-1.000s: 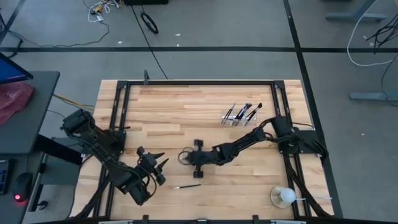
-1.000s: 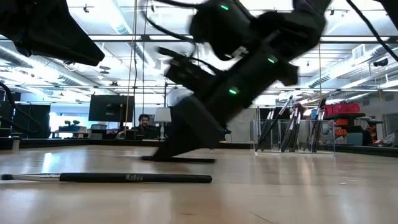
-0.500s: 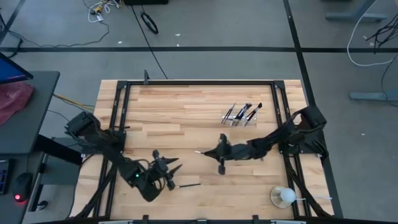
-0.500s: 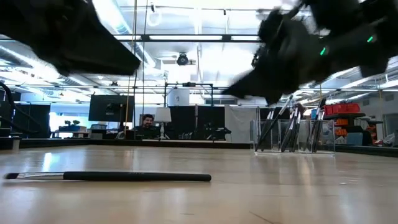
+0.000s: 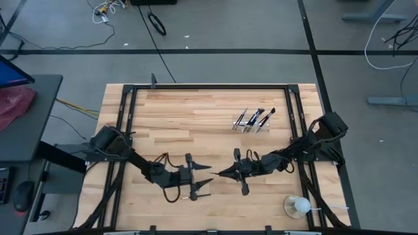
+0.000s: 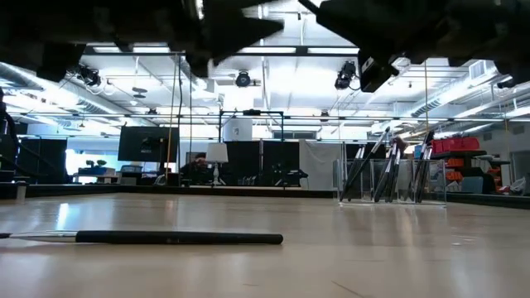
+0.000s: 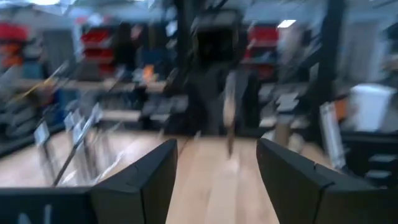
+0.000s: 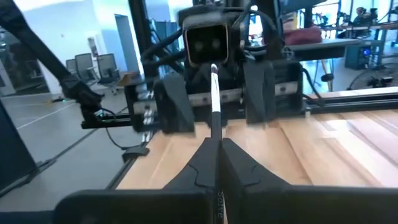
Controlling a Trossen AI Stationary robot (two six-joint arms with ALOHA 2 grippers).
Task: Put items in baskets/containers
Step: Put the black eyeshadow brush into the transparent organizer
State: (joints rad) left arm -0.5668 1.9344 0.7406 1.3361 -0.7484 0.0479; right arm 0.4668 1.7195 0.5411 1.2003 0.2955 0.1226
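Table point(image 5: 196, 111): pale wood planks, smooth with a soft sheen. Frame point(image 5: 209, 85): black metal, matt. Tray point(image 6: 389, 180): clear, glossy plastic. Loose brush point(image 6: 178, 238): matt dark handle, shiny silver ferrule. Left gripper point(image 7: 214, 180) fingers point(image 7: 149, 177): dark, matt plastic.

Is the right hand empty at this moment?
No: in the right wrist view the right hand is shut on a thin black-handled makeup brush that sticks out from between its fingers.
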